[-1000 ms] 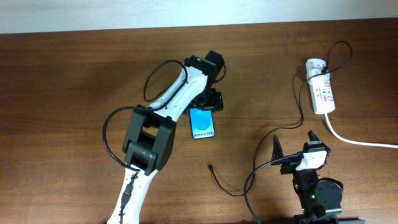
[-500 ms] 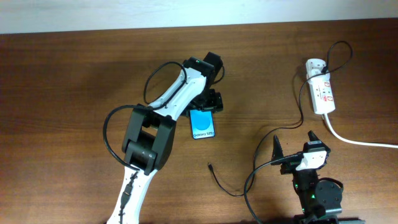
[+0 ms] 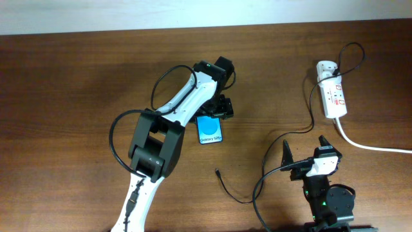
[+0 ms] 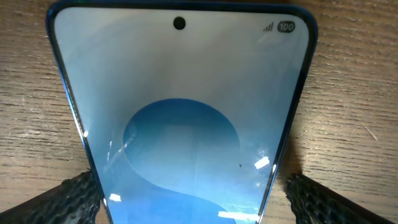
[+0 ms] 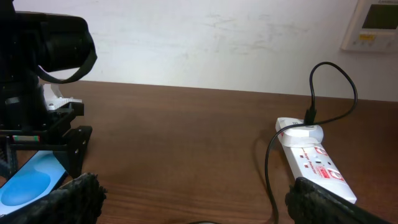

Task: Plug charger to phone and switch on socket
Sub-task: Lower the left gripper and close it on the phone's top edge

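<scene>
Well clear of every worktop [image 3: 77, 84] edge, the blue-screened Galaxy S25+ phone [image 3: 210, 131] lies between spread left fingers [image 4: 69, 200]; right fingers [image 5: 69, 200] gape

Dark brown wood-grain table [image 3: 64, 96] fills the overhead view almost edge to edge, with a pale strip [image 3: 129, 13] running along 12 o'clock beyond its far edge. In the right wrist view an off-white wall [image 5: 205, 43], scuffed and faintly marked, rises behind the table, and a small white wall panel [image 5: 376, 22] with a greyish display sits at 1 o'clock, cut off by the frame. The light is soft and even, leaving a mild sheen on the wood.
</scene>
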